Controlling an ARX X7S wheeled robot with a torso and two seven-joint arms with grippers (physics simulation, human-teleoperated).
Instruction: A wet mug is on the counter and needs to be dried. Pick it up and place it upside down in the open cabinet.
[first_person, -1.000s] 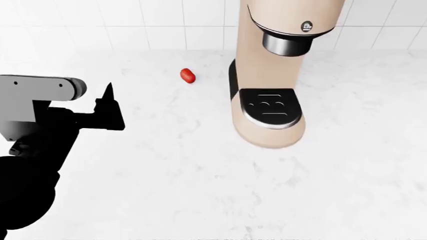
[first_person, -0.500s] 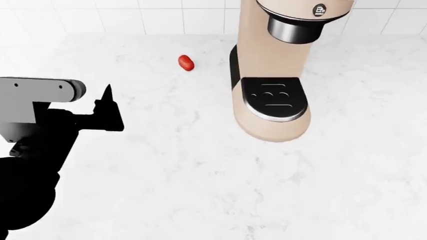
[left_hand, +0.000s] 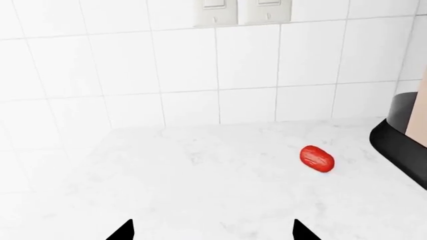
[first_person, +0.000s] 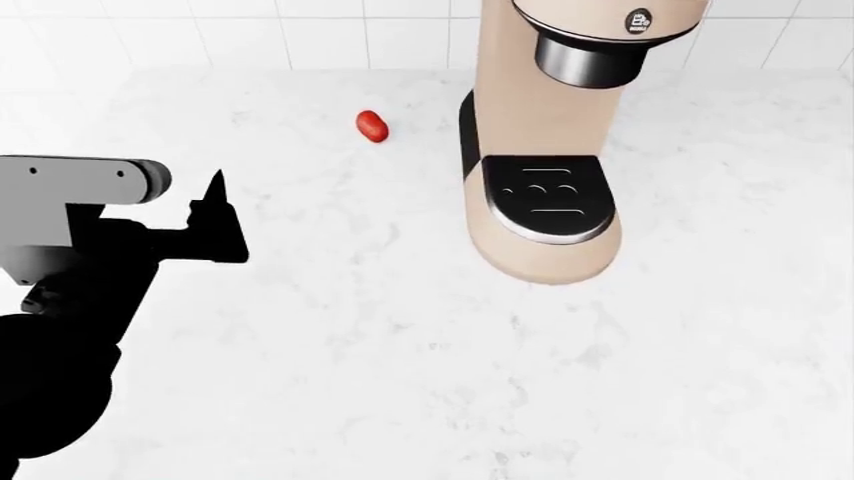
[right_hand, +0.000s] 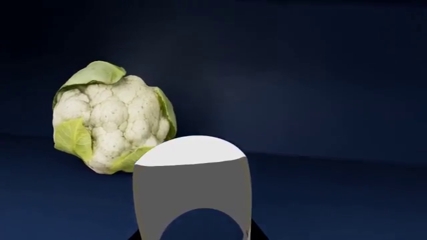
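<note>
The mug (right_hand: 192, 185) shows only in the right wrist view, close to the camera, grey in shadow with a pale lit end farthest from the camera. It sits inside the dark blue cabinet (right_hand: 320, 75). My right gripper (right_hand: 195, 236) has a dark fingertip against each side of the mug and appears shut on it. My left gripper (first_person: 214, 215) hovers over the white marbled counter (first_person: 334, 330) at the left, open and empty; its tips (left_hand: 212, 232) stand wide apart in the left wrist view. The right gripper is out of the head view.
A cauliflower (right_hand: 113, 120) sits in the cabinet just beyond and beside the mug. A tall beige coffee machine (first_person: 547, 150) stands at the counter's back right, and its black base edge (left_hand: 400, 145) shows in the left wrist view. A small red object (first_person: 372, 126) (left_hand: 317, 158) lies near the tiled wall.
The head view shifted a second ago, so the coffee machine and red object sit higher in frame. Nothing has moved in the last half second; the left arm holds its place.
</note>
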